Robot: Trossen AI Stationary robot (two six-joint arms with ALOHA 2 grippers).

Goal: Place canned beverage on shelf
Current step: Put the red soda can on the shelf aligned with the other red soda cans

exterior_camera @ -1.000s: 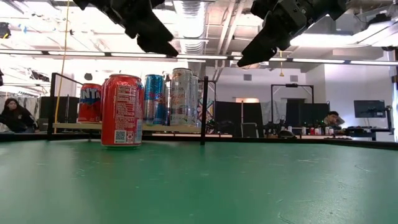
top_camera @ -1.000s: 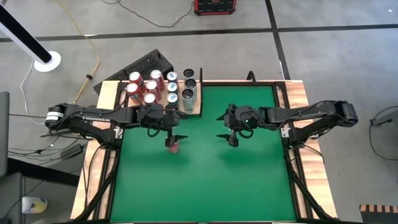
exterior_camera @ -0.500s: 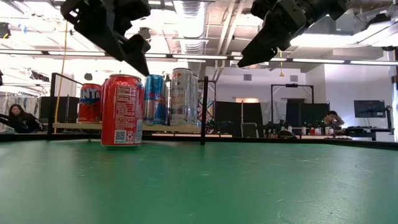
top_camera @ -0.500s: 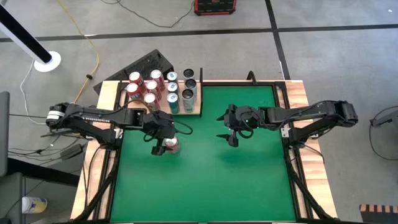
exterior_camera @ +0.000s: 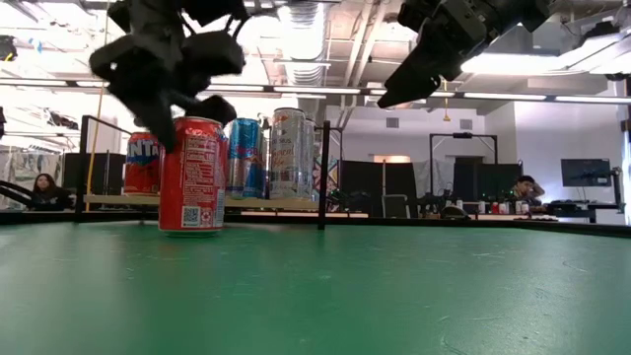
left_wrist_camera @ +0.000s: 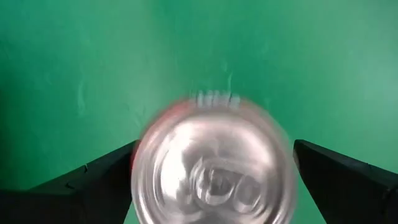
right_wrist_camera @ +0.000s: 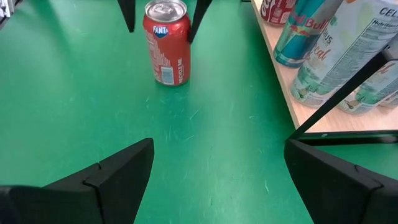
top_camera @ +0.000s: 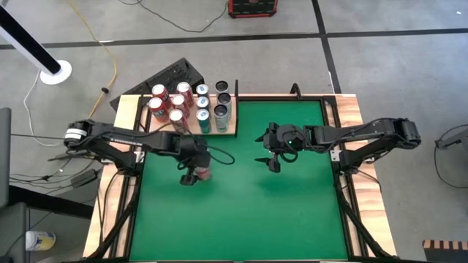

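Landmark: the red Fanta can (right_wrist_camera: pixel 166 42), standing upright on the green felt tabletop (top_camera: pixel 241 197), well clear of the shelf (top_camera: pixel 228 130).
Left gripper (top_camera: pixel 194 171): directly over the can, looking straight down on its silver lid (left_wrist_camera: pixel 214 165); fingers apart, one on each side of the can, not yet closing on it.
Can's long axis: vertical, so the fingers come down along its sides.
Nearer arm: the left, by far.
Right gripper (top_camera: pixel 272 151): fingers spread, holding nothing, hanging above the felt well to the can's far side from the left arm.
Shelf from the can: just beyond it, already crowded with other cans (top_camera: pixel 183 102).
Judgement: next comes lowering and closing.
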